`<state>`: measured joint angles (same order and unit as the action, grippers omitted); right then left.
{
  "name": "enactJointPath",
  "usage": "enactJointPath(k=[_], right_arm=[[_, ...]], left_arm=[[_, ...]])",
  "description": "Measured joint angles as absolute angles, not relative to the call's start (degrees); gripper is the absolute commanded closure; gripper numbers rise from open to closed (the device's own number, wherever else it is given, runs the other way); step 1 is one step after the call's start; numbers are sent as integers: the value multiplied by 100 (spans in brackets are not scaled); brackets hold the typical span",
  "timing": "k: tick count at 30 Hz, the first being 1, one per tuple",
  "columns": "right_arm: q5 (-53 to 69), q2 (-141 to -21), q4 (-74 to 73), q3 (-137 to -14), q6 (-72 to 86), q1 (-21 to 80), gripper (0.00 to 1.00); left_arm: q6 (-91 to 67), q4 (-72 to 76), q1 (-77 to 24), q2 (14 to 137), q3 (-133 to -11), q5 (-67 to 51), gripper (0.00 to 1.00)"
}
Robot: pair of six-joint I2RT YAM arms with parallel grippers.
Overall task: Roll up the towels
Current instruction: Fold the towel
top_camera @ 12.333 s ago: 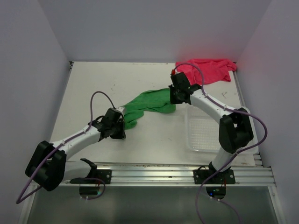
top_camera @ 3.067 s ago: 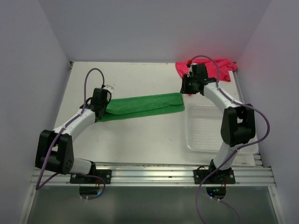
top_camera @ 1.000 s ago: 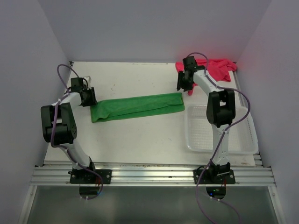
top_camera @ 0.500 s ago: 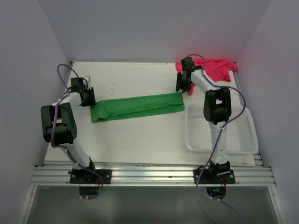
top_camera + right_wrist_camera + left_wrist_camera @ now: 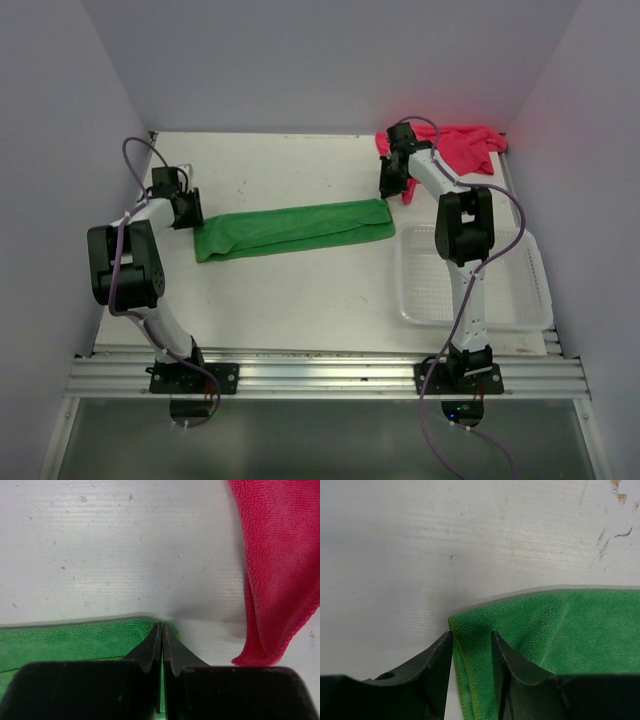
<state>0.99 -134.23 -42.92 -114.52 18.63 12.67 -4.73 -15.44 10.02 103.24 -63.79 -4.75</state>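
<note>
Green towel point(image 5: 290, 228) lies as a long strip across the table point(image 5: 300, 300), pink towel point(image 5: 462, 148) bunched at the far right corner. Left gripper point(image 5: 470, 646) straddles the strip's left corner, jaws narrowly apart; right gripper point(image 5: 161, 632) is closed, tips at its right corner.

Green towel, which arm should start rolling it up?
Probably the right. The right claw is shut at the end corner of the green towel, likely pinching it. The left claw stands open astride the other corner, gripping nothing.
</note>
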Motion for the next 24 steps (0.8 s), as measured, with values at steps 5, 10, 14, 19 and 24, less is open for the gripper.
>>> enactJointPath(k=[5,10,14,19,24], right_arm=[[150,-13423,-4289,-11452,1861,1267,100],[242,-13423,-4285,-11452,1861,1267,100],[259,-13423,-4283,-11452,1861,1267,100],[259,-13423,-4281,-11450,1861,1267,100],[257,-13417,-4272,-11439,1861,1267,100]], left_arm=[[-460,-1546,1002,10322,-6300,-307,59],[-432,-1522,1002,10326,-6289,-222,59],[-445,-1433,1002,10331,-6289,-235,65],[-462,-1343,1002,10372,-6289,-276,85],[-491,-1286,1002,10490,-6289,-329,100]])
